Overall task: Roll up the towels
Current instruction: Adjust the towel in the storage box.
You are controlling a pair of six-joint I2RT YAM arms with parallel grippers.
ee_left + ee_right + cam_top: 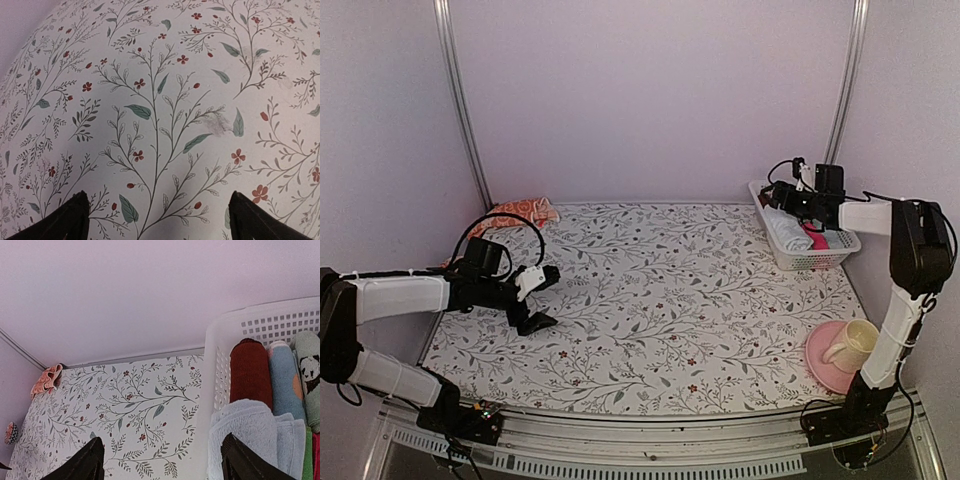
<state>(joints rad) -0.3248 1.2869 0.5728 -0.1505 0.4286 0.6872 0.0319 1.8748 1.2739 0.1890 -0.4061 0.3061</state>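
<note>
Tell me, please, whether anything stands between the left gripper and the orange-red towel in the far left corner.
Nothing visible does. Only the floral tabletop lies between the open left gripper and the orange-red towel, which sits crumpled in the far corner.

The bench point(650, 300) is white, printed with grey-green leafy twigs and small red flowers. The basket point(270, 322) is white lattice. Inside it lie a plain light blue towel point(250, 432), a dark red roll point(250, 372), a blue roll point(285, 385) with an orange patch, and a green roll point(310, 375) with a black-and-white panda. Far left of the basket, the orange-red towel point(523, 211) has pale prints. Nearer than the basket are a cream cup point(855, 342) and a pink plate point(817, 365).
</note>
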